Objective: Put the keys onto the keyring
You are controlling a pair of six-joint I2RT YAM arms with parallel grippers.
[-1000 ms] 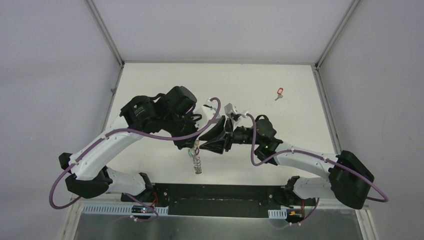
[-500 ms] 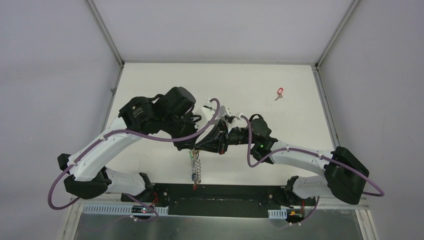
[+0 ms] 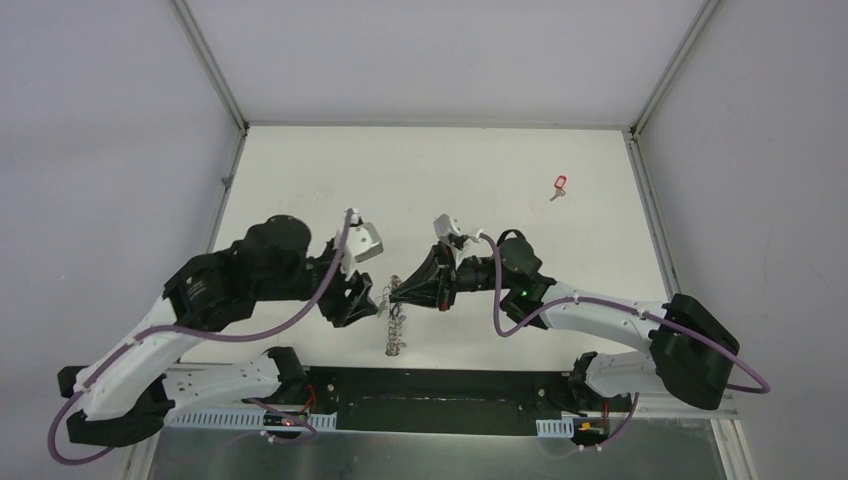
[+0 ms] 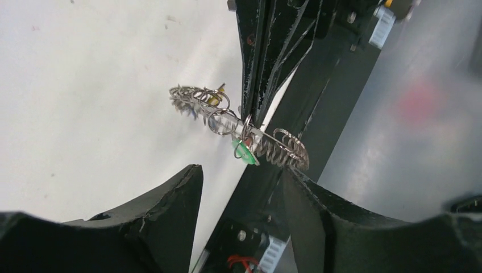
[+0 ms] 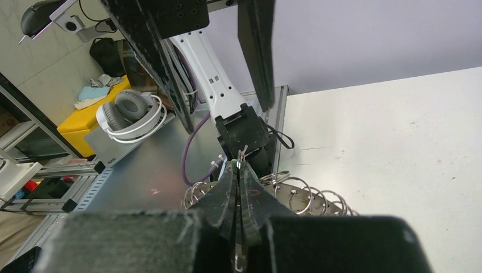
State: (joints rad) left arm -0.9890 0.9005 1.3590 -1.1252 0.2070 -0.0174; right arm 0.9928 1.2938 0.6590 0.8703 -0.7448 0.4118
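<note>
At left, left gripper (image 3: 366, 301): parted, gripping nothing, just to the left of the keyring (image 3: 395, 325) and apart from it. In the middle, keyring: near the front edge of the table (image 3: 450, 170), between the two grippers, hanging down from the right one. Fringed with small silver rings, with a green tag (image 4: 243, 151) and a yellow tag (image 4: 215, 98) among them. Next, right gripper (image 3: 399, 291): pinched tight on the keyring's rim. Far right, toward the back: one red-tagged key (image 3: 559, 186) flat on the table, well apart from both grippers.
</note>
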